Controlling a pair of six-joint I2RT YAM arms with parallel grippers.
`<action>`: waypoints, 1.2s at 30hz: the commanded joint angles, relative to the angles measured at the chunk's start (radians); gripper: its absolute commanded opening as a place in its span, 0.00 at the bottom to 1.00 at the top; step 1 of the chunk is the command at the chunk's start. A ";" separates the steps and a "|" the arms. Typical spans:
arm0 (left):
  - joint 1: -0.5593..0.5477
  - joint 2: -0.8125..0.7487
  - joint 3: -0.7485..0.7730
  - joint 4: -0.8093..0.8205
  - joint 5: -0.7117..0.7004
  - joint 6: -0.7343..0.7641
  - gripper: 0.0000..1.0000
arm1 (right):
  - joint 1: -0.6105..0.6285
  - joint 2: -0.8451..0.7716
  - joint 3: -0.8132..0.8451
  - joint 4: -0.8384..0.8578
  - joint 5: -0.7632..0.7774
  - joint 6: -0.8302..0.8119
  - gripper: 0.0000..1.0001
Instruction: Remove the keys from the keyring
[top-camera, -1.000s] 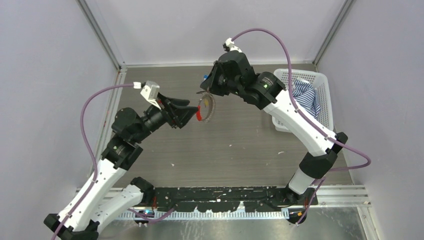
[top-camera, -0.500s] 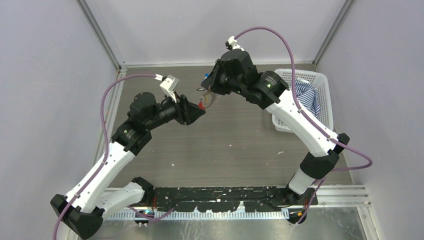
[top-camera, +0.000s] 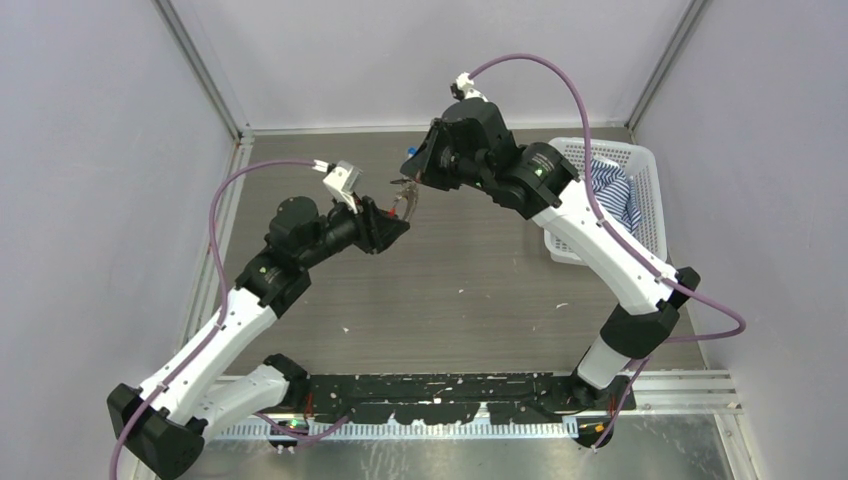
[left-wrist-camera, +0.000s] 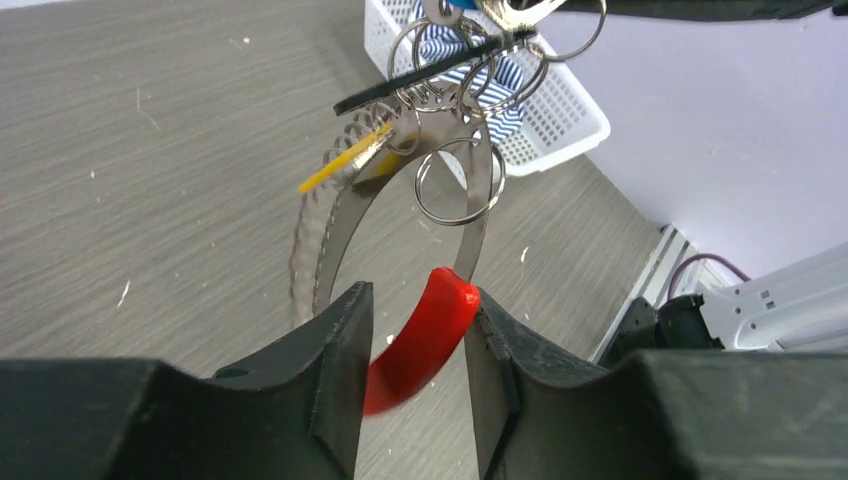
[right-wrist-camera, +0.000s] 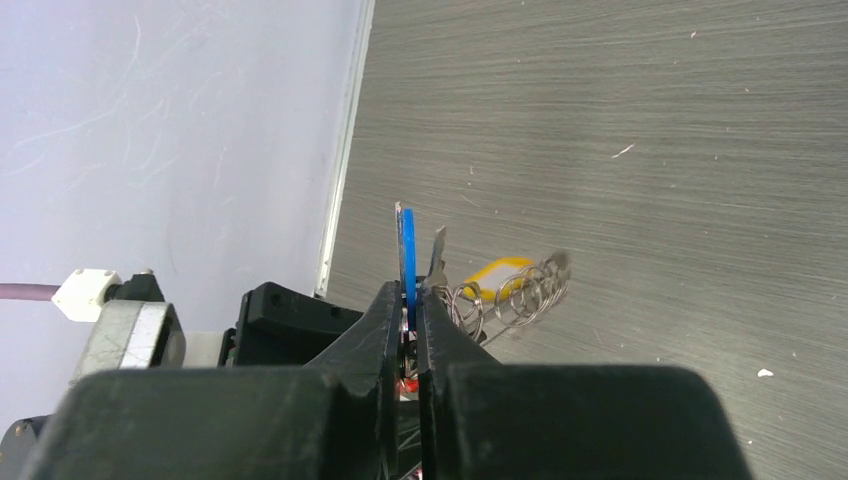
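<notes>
The keyring (top-camera: 405, 203) hangs in the air between my two grippers. In the left wrist view its flat silvery band (left-wrist-camera: 345, 225) curves down to the red section (left-wrist-camera: 425, 335), which lies between my left gripper's (left-wrist-camera: 415, 300) fingers. Several small split rings (left-wrist-camera: 455, 180), a yellow tag (left-wrist-camera: 345, 165) and a black strip (left-wrist-camera: 430, 75) hang at the top. My right gripper (right-wrist-camera: 413, 290) is shut on a blue tag (right-wrist-camera: 404, 262) and a silver key (right-wrist-camera: 437, 255) of the bunch. In the top view the left gripper (top-camera: 395, 224) sits just below-left of the right gripper (top-camera: 410, 180).
A white basket (top-camera: 640, 160) holding a blue striped cloth (top-camera: 610, 190) stands at the right back of the grey wood-grain table (top-camera: 450, 290). White walls close in the left, back and right sides. A metal rail runs along the left edge.
My left arm has reached forward and right to the ring, and its open jaws are closing on the red section. The right gripper has stayed in place with the bunch.
</notes>
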 joint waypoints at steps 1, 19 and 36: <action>-0.008 -0.021 -0.012 0.155 -0.045 -0.011 0.36 | 0.004 -0.076 -0.009 0.061 0.000 0.018 0.03; -0.017 -0.052 0.173 -0.340 0.269 0.800 0.00 | 0.003 -0.465 -0.607 0.227 0.178 -0.092 0.69; -0.123 -0.064 0.270 -0.407 0.098 0.998 0.00 | 0.119 -0.640 -0.726 0.439 -0.139 -0.333 0.54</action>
